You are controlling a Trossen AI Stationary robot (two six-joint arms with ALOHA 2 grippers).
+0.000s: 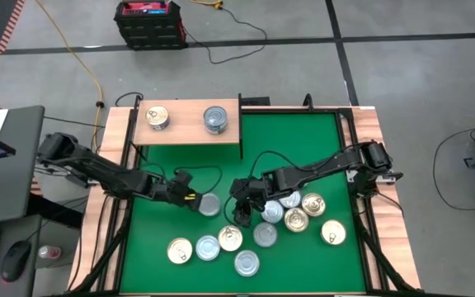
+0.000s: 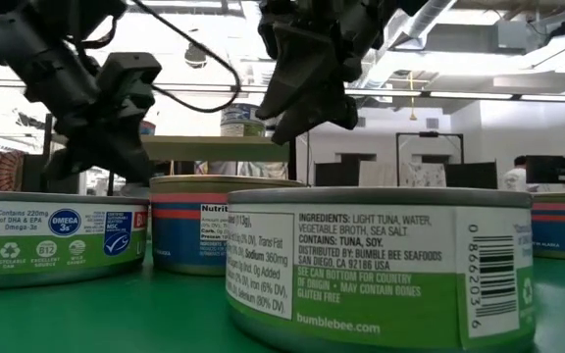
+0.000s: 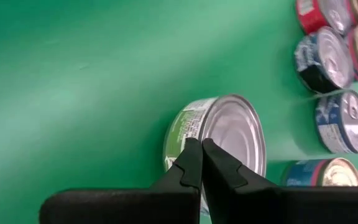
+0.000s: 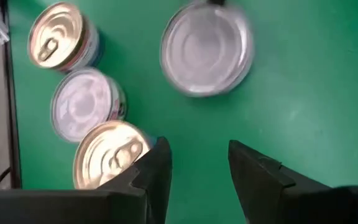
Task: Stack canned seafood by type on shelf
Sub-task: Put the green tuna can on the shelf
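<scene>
Two tins, one gold-lidded [image 1: 157, 117] and one silver-lidded [image 1: 215, 119], stand on the light-wood shelf [image 1: 188, 132] at the far side of the green mat. My left gripper [image 1: 194, 200] is shut, with its tips [image 3: 199, 146] at the rim of a silver-lidded, green-labelled tin [image 3: 232, 134] that stands alone on the mat [image 1: 209, 204]. My right gripper [image 1: 242, 218] hangs open over bare mat [image 4: 197, 149] with nothing between its fingers. It is just left of a cluster of several tins [image 1: 295, 216]. My left gripper's shut fingertips [image 3: 191, 155] come slanting down at the near rim of the green-labelled tin [image 3: 188, 127], which stands flat on the mat. I cannot tell whether they touch it.
More tins stand near the mat's front edge [image 1: 180, 250], [image 1: 246, 262]. In the right wrist view a silver tin [image 4: 207, 48] and gold-lidded tins [image 4: 107, 155], [image 4: 58, 37] lie ahead of the fingers. Cables cross the mat's middle [image 1: 262, 161]. Free mat lies at the far right [image 1: 303, 140].
</scene>
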